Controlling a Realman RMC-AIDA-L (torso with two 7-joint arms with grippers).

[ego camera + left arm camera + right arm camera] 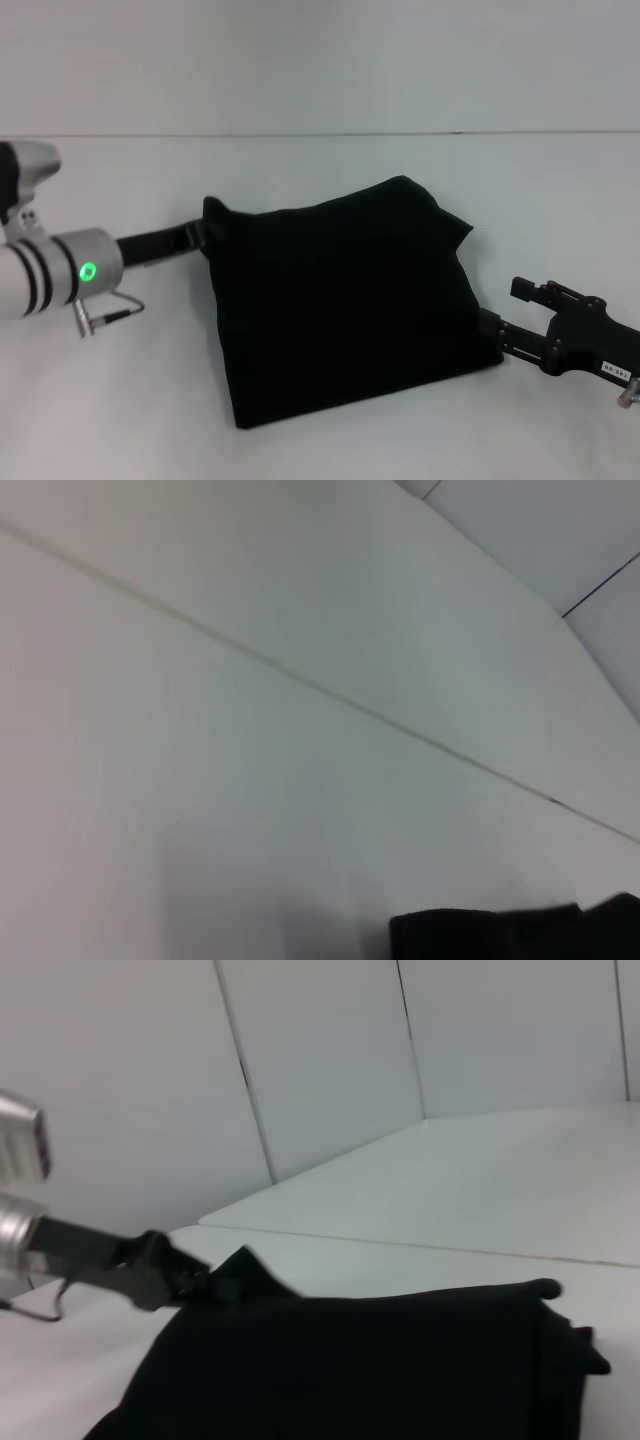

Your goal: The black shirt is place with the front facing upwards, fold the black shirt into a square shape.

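Black shirt (345, 310) sits mid-table, already a compact folded block — left gripper (203, 235) pinching its far-left corner, right gripper (487, 328) open at the near-right edge, likely for another fold.

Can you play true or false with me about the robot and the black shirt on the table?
1. The black shirt is spread out flat with both sleeves showing. False: it is already folded into a compact block, with no sleeves or lettering showing.
2. The left pincer is at the shirt's far left corner. True.
3. The right pincer is up high, far away from the shirt. False: it sits low at the shirt's near right edge.
4. The table under the shirt is white. True.
5. Only one arm is near the shirt. False: both arms reach it, one from each side.
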